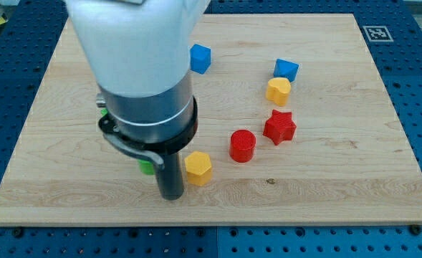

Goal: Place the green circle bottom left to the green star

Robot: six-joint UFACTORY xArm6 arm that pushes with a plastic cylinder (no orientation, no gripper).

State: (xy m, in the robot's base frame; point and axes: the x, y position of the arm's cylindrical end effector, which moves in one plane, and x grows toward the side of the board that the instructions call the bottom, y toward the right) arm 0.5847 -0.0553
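Note:
My tip [171, 196] rests on the wooden board [325, 193] at the lower middle-left. It is just left of a yellow hexagon [198, 168] and close to or touching it. A small green sliver [146, 168] shows just left of the rod, mostly hidden by the arm. Another green sliver [103, 112] peeks out at the arm's left edge, higher up. I cannot tell which sliver is the green circle and which is the green star. The arm body [139, 72] hides most of both.
A red cylinder [242, 145] and a red star [279, 127] lie right of the hexagon. A yellow block [278, 91] and a blue block [286, 69] sit above them. A blue cube [200, 58] is at the top middle.

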